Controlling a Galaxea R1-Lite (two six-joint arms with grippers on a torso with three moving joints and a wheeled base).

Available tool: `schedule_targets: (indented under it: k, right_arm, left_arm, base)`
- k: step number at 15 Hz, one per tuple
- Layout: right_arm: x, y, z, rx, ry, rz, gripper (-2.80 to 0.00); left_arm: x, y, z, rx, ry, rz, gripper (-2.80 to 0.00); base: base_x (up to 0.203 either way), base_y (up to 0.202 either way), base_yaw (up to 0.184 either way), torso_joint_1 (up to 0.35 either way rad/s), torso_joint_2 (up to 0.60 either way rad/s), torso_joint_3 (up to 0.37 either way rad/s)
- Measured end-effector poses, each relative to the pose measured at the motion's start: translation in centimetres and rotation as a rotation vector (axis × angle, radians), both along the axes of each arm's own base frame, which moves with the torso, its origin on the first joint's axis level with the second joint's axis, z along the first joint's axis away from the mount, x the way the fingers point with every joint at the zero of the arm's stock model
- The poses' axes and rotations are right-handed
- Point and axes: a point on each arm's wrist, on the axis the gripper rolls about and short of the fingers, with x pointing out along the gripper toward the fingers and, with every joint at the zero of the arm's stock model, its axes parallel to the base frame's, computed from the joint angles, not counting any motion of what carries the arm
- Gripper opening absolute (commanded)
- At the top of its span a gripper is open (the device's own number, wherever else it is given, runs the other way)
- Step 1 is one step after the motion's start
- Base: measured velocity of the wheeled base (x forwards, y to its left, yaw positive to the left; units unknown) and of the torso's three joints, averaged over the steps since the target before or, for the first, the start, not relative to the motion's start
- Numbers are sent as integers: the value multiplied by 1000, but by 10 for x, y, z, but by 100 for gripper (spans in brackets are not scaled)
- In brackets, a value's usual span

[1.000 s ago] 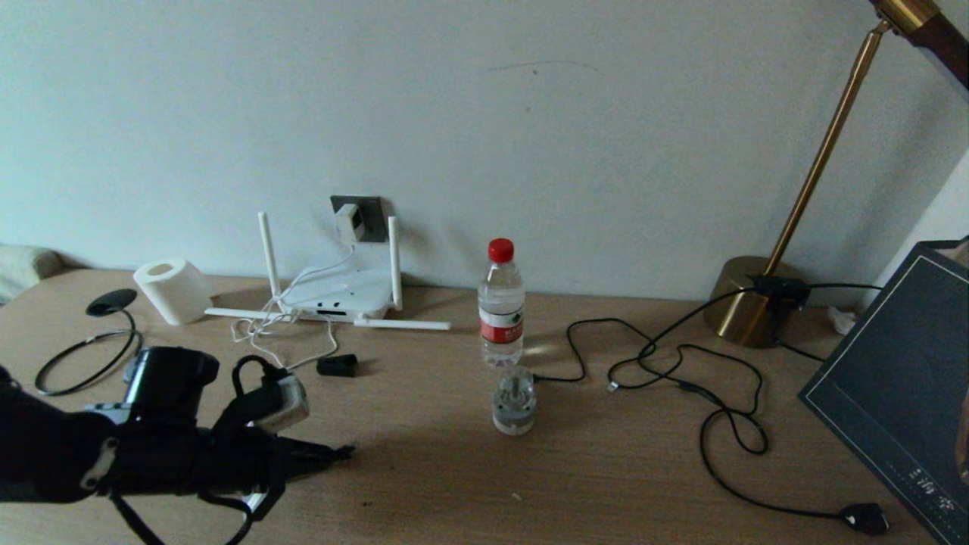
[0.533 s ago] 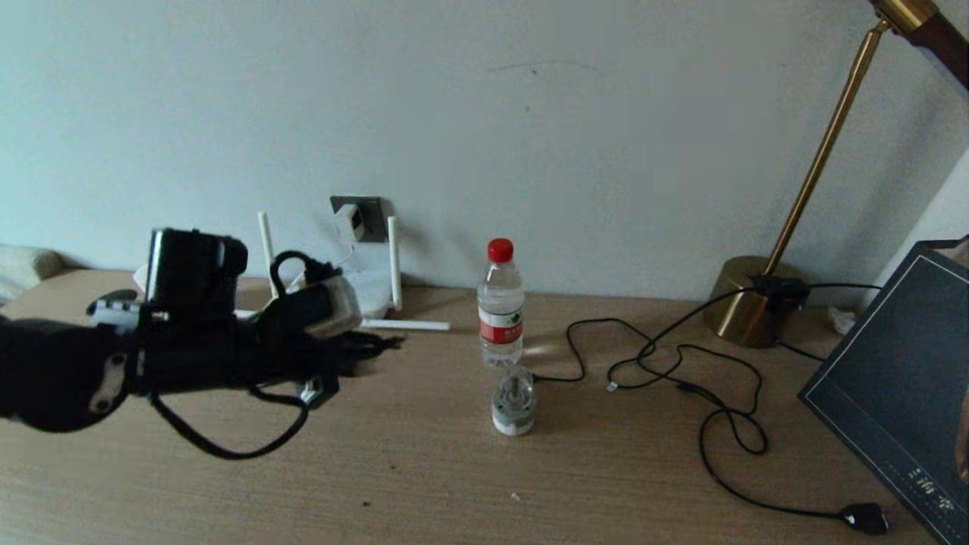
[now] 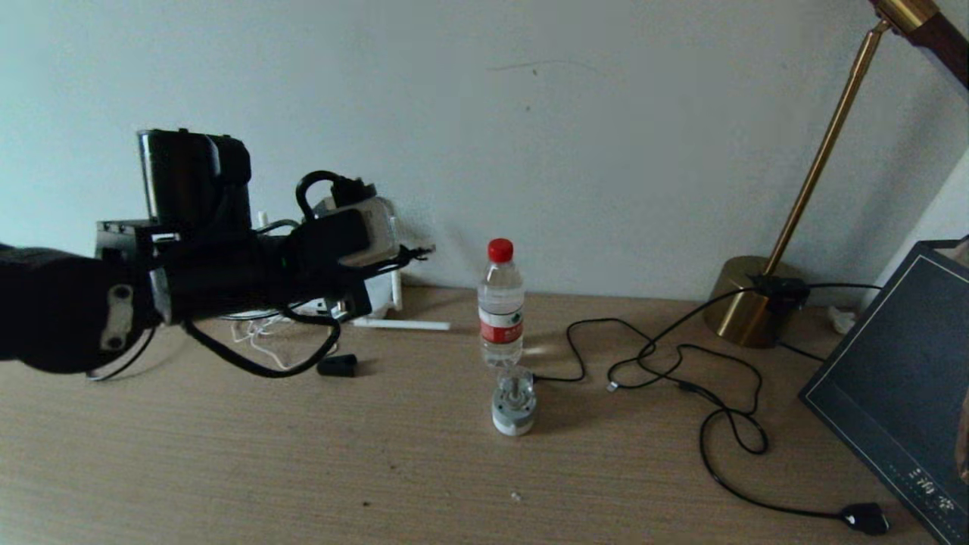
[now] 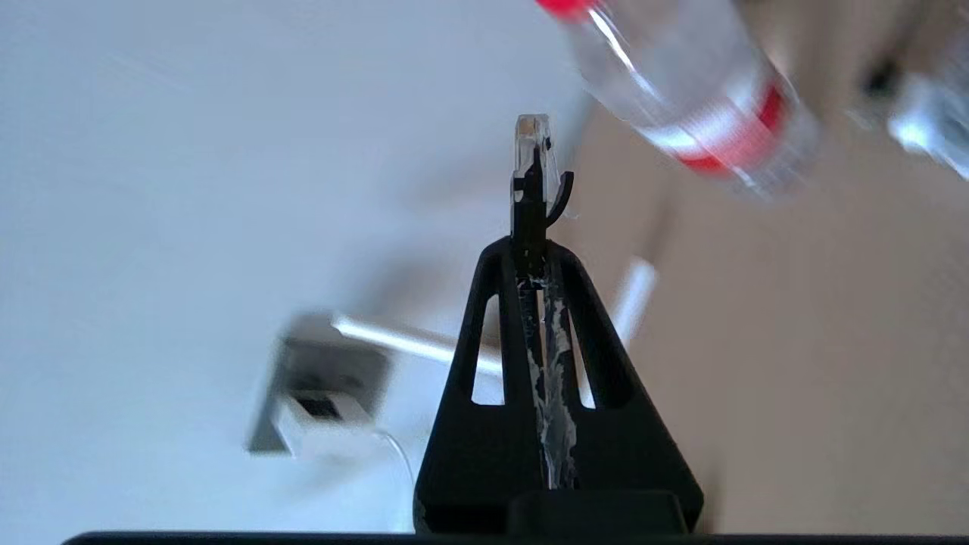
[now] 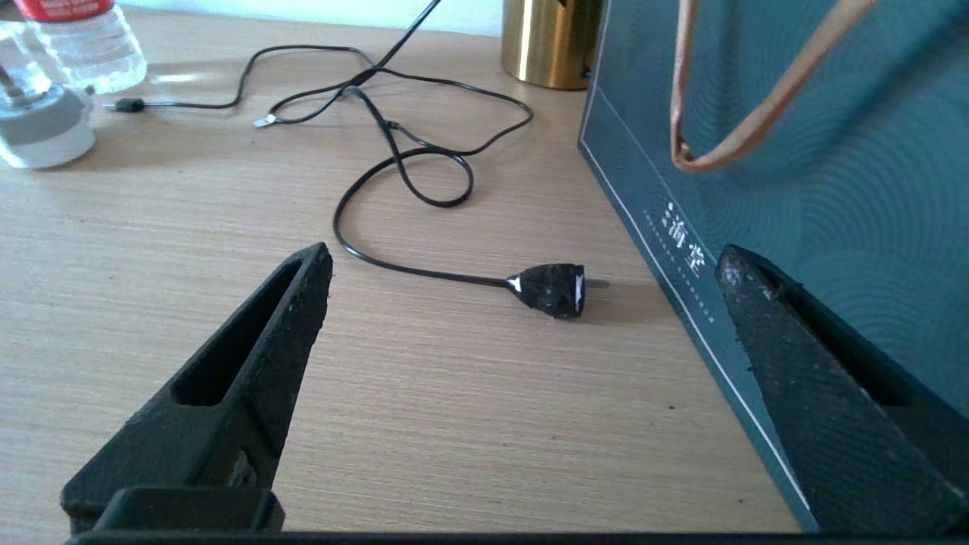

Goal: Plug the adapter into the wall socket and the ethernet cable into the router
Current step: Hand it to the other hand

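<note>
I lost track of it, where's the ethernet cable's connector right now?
The ethernet cable's connector is pinched in the left pincer, held in the air left of the water bottle, near the wall.

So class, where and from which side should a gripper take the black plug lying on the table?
Grip the black plug across its chunky body, coming from above. It lies flat, pins toward the dark box, cord trailing the other way; both flanks look clear.

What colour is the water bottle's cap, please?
Red; the water bottle's cap shows best in the head view.
</note>
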Motion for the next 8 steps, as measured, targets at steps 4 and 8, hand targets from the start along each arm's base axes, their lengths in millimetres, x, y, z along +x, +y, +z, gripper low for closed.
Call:
schedule_targets:
  k: [4, 8]
  right_arm:
    - [-12, 1, 48, 19, -90, 50, 0]
    - [19, 7, 127, 130, 52, 329, 0]
  left_arm:
    - [-7, -17, -11, -78, -5, -48, -280]
    - [-32, -45, -17, -130, 59, -165, -280]
  base:
    - [0, 0, 0, 0, 0, 0]
    - [0, 0, 0, 0, 0, 0]
